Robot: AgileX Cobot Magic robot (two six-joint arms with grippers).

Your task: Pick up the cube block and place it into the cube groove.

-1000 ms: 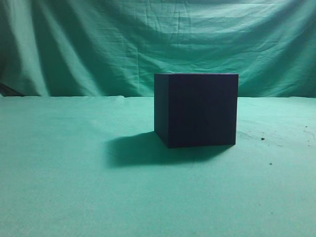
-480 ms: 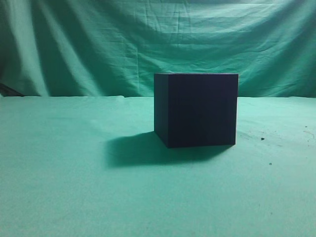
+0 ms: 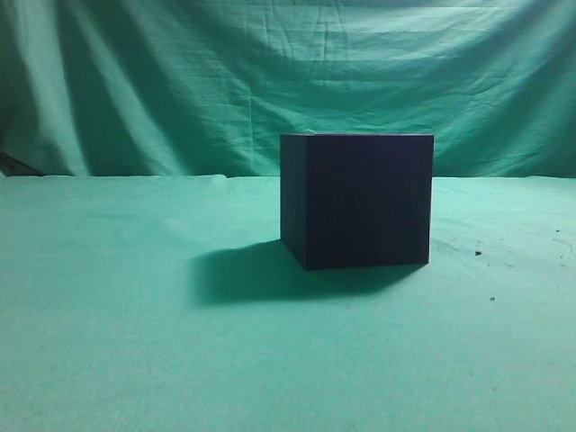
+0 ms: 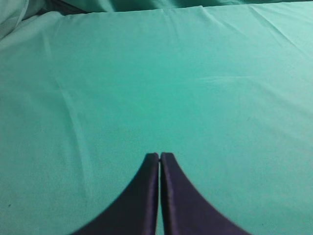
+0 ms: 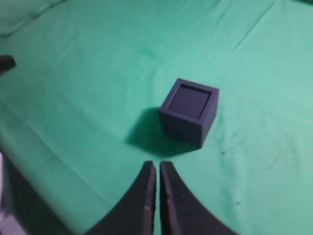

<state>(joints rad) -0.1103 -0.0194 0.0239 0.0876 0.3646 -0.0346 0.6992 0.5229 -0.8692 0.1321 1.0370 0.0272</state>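
Observation:
The large dark navy box (image 3: 360,202) stands on the green cloth right of centre. In the right wrist view the box (image 5: 183,128) shows its top: a raised rim around a dark purple square face (image 5: 190,100) that fills the cube groove. This looks like the cube block sitting in the recess, and no separate cube lies elsewhere. My right gripper (image 5: 157,164) is shut and empty, hovering short of the box. My left gripper (image 4: 160,155) is shut and empty over bare cloth. Neither gripper shows in the exterior view.
Green cloth covers the table (image 3: 135,342) and hangs as a backdrop (image 3: 180,81). A few dark specks (image 3: 478,253) lie right of the box. A dark object (image 5: 6,62) shows at the left edge of the right wrist view.

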